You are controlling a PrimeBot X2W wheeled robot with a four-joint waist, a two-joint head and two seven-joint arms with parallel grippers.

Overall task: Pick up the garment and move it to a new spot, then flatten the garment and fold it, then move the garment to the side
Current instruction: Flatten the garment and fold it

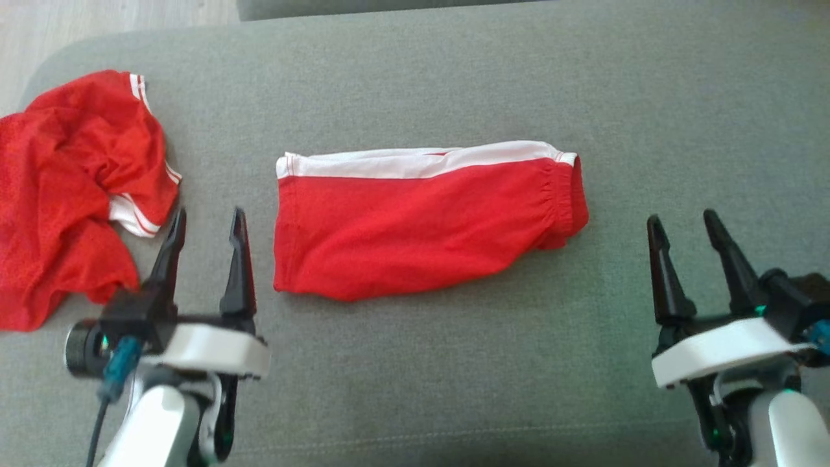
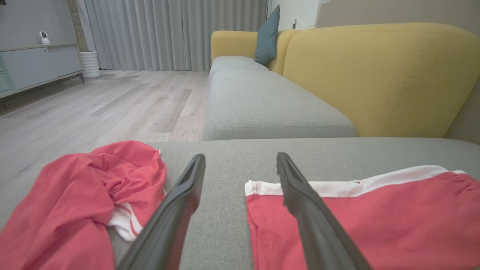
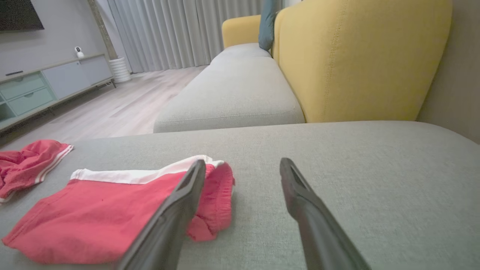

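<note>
The folded garment point(image 1: 421, 227), red with a white band, lies flat in the middle of the grey sofa cushion point(image 1: 454, 376). The left tool point(image 1: 209, 214) and the right tool point(image 1: 682, 217) sit at either end of it, both spread wide and holding nothing. Moving it aside looks like what remains. Pinching only the top layer would likely pull the fold open, and the left tool could snag the crumpled red garment point(image 1: 65, 194) just beside it.

Red garment point(image 1: 415, 240), white band along far edge, folded flat, on grey cushion point(image 1: 454, 389)
</note>
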